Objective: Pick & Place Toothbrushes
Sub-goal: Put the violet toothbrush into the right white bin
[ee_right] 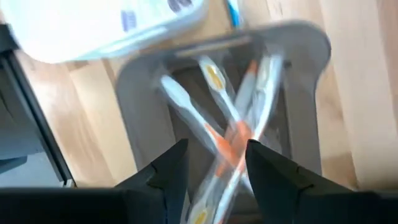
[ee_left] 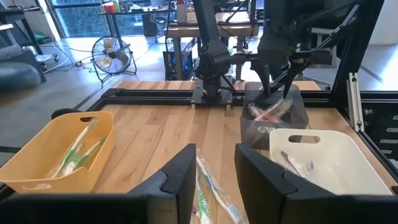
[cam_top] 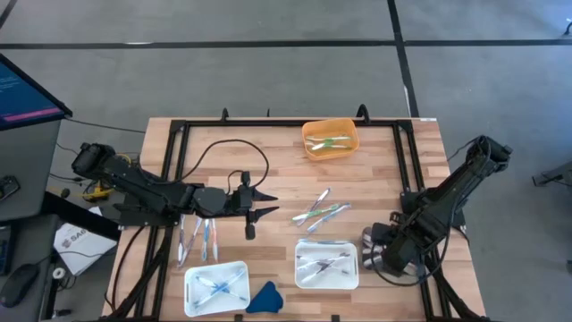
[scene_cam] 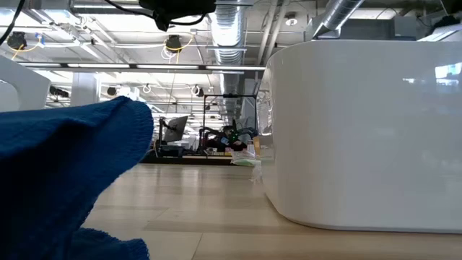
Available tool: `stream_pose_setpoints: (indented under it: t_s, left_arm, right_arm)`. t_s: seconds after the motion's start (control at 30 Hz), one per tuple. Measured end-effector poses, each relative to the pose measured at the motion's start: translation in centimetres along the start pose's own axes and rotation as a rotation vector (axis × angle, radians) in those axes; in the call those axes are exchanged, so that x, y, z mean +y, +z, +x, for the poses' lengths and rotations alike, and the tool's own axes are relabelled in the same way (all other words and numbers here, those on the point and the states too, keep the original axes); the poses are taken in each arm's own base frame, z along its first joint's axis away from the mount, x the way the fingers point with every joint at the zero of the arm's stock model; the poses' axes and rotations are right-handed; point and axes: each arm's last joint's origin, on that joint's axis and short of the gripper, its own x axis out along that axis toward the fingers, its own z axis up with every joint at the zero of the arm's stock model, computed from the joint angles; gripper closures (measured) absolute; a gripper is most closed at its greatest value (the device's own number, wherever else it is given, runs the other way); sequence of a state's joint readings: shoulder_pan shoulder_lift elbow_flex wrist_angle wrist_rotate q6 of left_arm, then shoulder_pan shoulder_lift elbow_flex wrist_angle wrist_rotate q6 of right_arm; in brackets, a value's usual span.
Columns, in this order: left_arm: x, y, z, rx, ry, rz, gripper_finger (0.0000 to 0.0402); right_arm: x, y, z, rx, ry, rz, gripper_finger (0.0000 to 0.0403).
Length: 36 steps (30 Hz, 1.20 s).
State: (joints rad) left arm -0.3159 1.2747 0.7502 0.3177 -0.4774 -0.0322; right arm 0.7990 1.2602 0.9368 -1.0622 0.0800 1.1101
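Grey concrete floor surrounds your wooden desk (cam_top: pixel 375 170), which sits inside a black frame. Your left pincer (cam_top: pixel 259 207) hovers over the middle of the desk, fingers (ee_left: pixel 180 177) parted with nothing between them; loose toothbrushes (cam_top: pixel 320 211) lie on the wood just ahead of it, and a second loose group (cam_top: pixel 198 238) lies beside the left arm. Your right pincer (ee_right: pixel 214 171) hangs over a grey tray (cam_top: pixel 380 250) at the desk's right front, fingers apart above crossed white-and-orange toothbrushes (ee_right: pixel 233 134) lying in that tray; I cannot tell whether it touches any of them. An orange tray (cam_top: pixel 330 139) at the far edge holds green-accented toothbrushes (cam_top: pixel 327 143). Two white trays sit along the near edge: one (cam_top: pixel 215 288) at left front with blue-accented brushes, the other (cam_top: pixel 327 263) just beside the grey tray, also holding brushes. A blue cloth lump (cam_top: pixel 264 298) rests between the two white trays. A black cable (cam_top: pixel 219 148) loops across the left of the desk.
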Motion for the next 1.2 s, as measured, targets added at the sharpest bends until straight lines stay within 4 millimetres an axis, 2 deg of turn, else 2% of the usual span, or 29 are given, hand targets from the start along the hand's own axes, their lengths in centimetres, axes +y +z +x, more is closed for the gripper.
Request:
stream_pose_setpoints:
  t_s: [0.2, 0.57, 0.97, 1.2]
  left_arm:
    - [0.0, 0.0, 0.0, 0.005, -0.003, -0.001, 0.0297]
    - [0.0, -0.5, 0.0, 0.049, -0.001, -0.028, 0.0297]
    - [-0.9, -1.3, -0.6, 0.123, -0.025, -0.079, 0.0297]
    - [-1.8, -2.5, -1.2, 0.183, -0.046, -0.149, 0.0297]
  right_arm:
    - [0.5, 1.7, -0.9, -0.134, 0.037, -0.130, 0.0262]
    - [1.7, 6.8, -2.4, -0.510, 0.185, -0.400, 0.0269]
    - [0.7, 11.3, -4.0, -0.827, 0.153, -0.558, 0.0269]
    - [0.0, 13.0, -5.0, -0.971, 0.120, -0.633, 0.0269]
